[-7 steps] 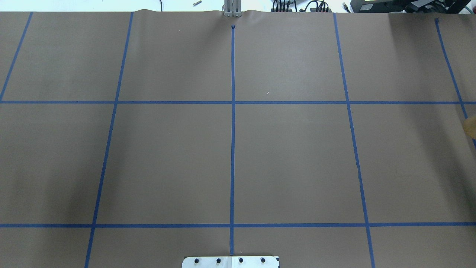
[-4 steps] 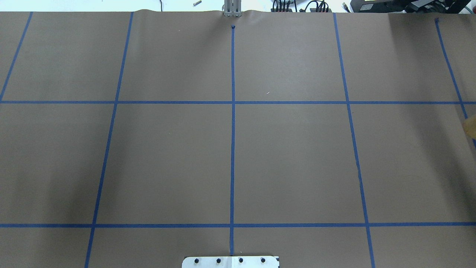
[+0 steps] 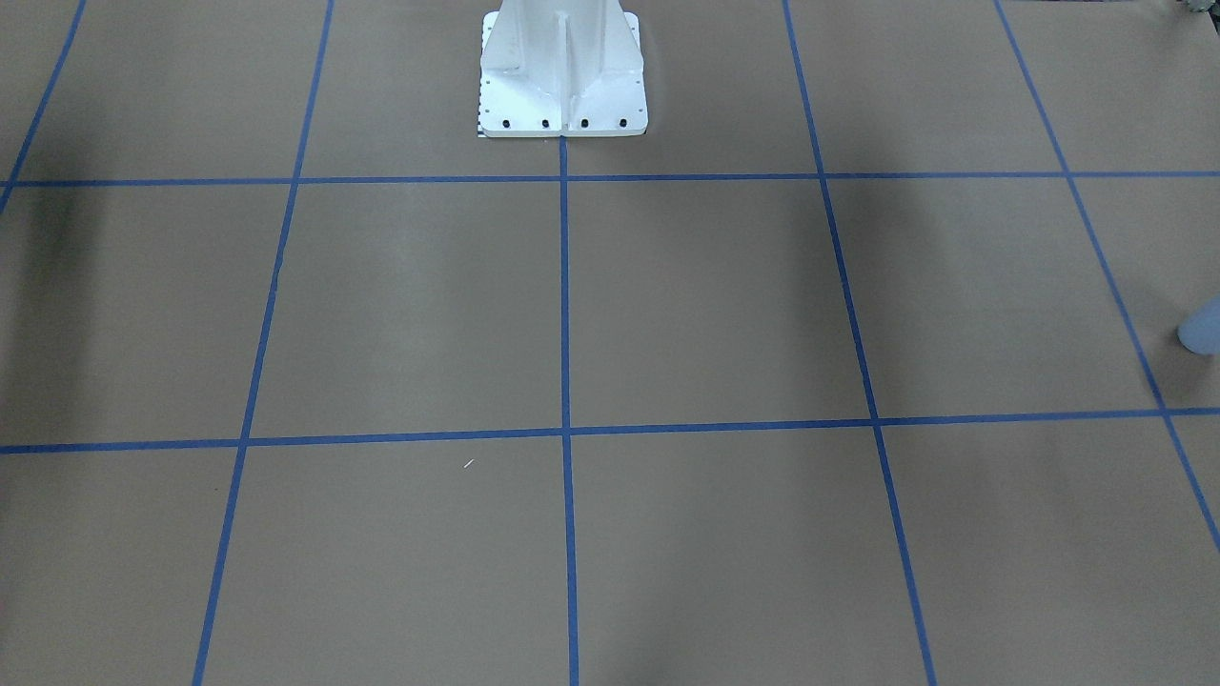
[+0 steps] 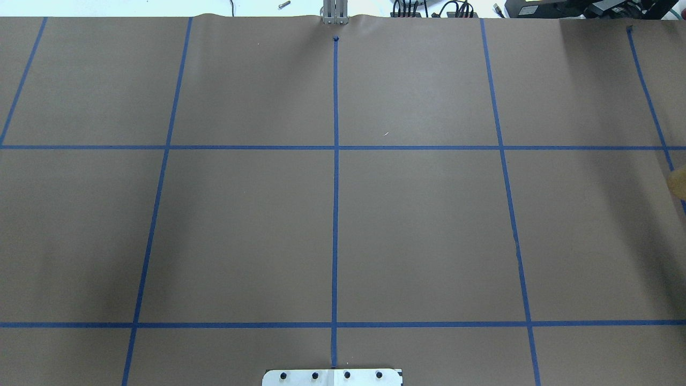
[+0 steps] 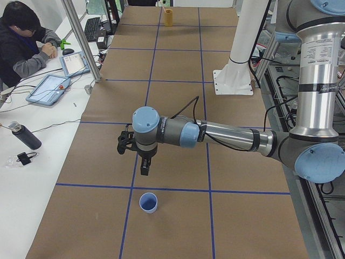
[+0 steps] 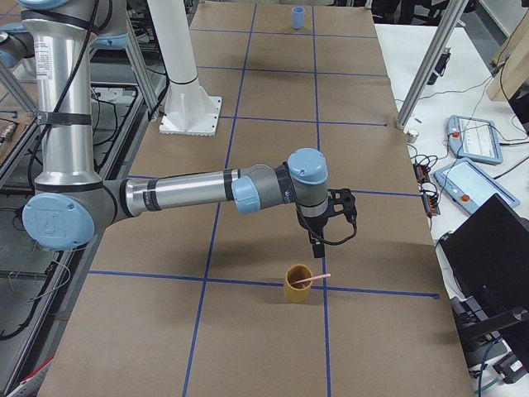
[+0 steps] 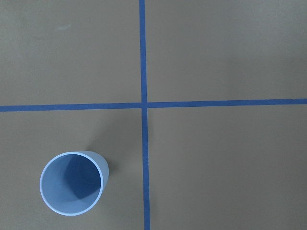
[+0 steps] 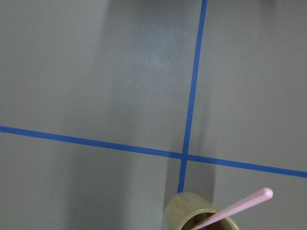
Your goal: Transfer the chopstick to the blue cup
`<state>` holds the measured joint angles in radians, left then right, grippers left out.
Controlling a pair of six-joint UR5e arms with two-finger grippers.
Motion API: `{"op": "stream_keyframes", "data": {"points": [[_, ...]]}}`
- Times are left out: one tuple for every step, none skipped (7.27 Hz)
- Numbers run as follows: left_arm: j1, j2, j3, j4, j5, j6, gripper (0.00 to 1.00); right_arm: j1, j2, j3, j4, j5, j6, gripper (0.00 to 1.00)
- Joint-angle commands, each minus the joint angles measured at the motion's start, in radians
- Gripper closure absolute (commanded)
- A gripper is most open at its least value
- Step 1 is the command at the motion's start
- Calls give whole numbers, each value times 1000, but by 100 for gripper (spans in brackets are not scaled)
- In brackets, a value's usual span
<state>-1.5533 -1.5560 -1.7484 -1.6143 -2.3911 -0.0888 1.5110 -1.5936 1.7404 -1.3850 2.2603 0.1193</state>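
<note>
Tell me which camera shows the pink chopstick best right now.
Exterior right: the pink chopstick shows nearly whole, leaning out of the tan cup. The right wrist view catches only its upper end above the cup's rim. Exterior left has the cup far off, too small to tell. The remaining views miss the chopstick.

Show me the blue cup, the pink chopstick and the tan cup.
blue cup (image 7: pixel 73 184), left wrist view, its inside
pink chopstick (image 8: pixel 232 210), right wrist view, mid-shaft
tan cup (image 6: pixel 297 295), exterior right view, front wall
</note>
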Motion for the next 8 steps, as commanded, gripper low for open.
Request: {"op": "stream_keyframes", "data": {"points": [[1,-55,64,-42,1,-2,2,0,-41,-16,102,-2,-4,0],[-1,-52,61,-45,0,7,2,0,-92,-27,232,-1,-15,0],[-1,-61,55,-47,3,9,2,0,-98,-13,312,25,31,0],[-1,-53,31,-52,4,-6,2,-15,-86,7,304,100,172,0],[-1,-52,49,-50,6,7,2,-82,-92,65,299,91,309,0],[-2,-46,56,-52,13,42,2,-134,-92,83,296,70,356,0],[-10,-42,82,-49,26,161,2,-188,-86,134,194,5,365,0],[-20,-26,119,-52,27,228,1,-225,-51,210,17,-74,365,0]]}}
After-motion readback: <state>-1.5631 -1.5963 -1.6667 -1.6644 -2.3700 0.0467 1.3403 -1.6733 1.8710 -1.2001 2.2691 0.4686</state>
